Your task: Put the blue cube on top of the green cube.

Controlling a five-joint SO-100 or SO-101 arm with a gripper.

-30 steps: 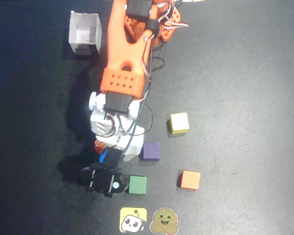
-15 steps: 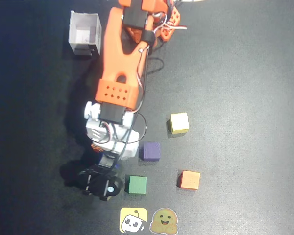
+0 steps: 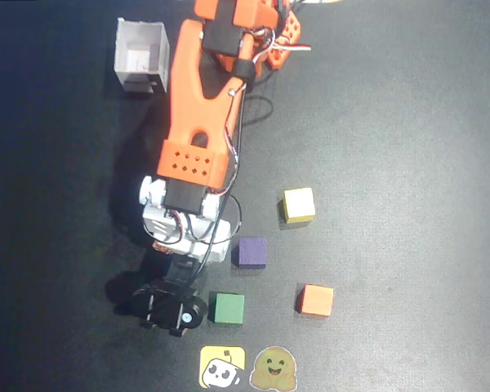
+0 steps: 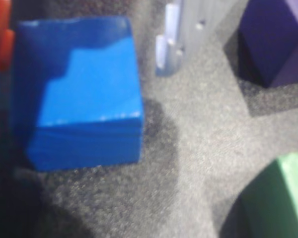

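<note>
Wrist view: gripper (image 4: 84, 59) open around blue cube (image 4: 82, 99) (on the mat), green cube (image 4: 275, 198) lower right, purple cube (image 4: 275, 39) beyond.

No readable text, number or brand is showing anywhere; just below the green cube (image 3: 226, 308), two cartoon-face stickers (image 3: 222, 367) are carrying no lettering.

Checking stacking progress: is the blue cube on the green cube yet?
Not yet. In the wrist view the blue cube sits on the dark mat, apart from the green cube; overhead, nothing lies on the green cube.
</note>
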